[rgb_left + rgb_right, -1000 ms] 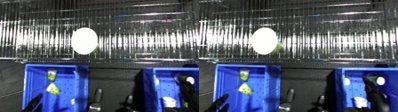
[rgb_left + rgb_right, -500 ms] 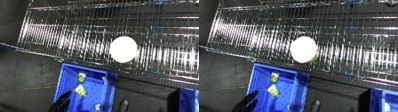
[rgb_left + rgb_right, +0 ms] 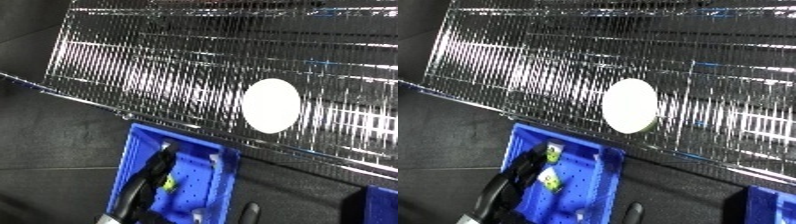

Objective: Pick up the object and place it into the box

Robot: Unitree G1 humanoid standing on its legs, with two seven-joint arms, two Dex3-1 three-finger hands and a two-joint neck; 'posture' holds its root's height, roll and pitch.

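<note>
A green-and-white cup, its round white end facing the camera, lies on its side on a silver wire-grid shelf [image 3: 151, 75], towards the shelf's near rail and above the blue bin. The shelf runs diagonally across both views, its bars glaring under the light.

Below the shelf's near rail stands a blue perforated plastic bin [image 3: 598, 187] on a dark floor [image 3: 53, 145]. Inside it, near the upper left corner, sit small green-and-white items [image 3: 551, 172]; their kind cannot be made out. A corner of a second blue bin [image 3: 776, 200] shows at the lower right edge.

The robot's left hand [image 3: 153, 172], black, reaches up from the lower edge over the left part of the nearer bin, its fingers extended and relaxed, grasping nothing. It is well apart from the cup, which rests untouched on the shelf.

A black tip shows at the lower edge just right of the bin; what it belongs to cannot be told
</note>
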